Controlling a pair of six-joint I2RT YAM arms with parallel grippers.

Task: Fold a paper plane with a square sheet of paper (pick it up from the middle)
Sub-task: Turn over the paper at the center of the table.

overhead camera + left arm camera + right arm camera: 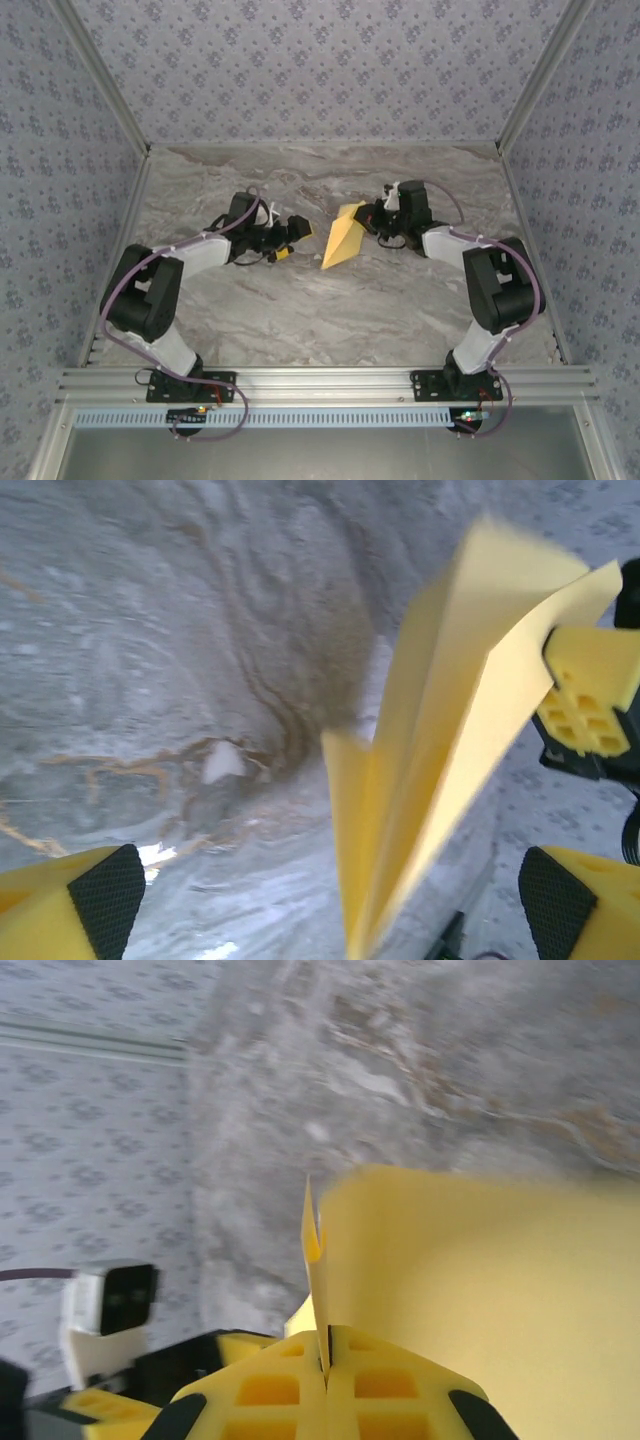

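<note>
Above the surface (300, 310), right gripper (325, 1360) jaws pinch the evidently light, flimsy paper plane (341, 243) at its fold; left gripper (298, 231) jaws gape empty.

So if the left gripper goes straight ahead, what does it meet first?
Probably the paper plane, held by the right gripper just ahead of the left gripper; depth is hard to judge.

The right pincer (325, 1360) is pressed closed on a thin edge of the yellow plane (480, 1290), which spreads rightward against the blurred marble bench (450, 1060), patterned wall (90, 1140) at left.
</note>
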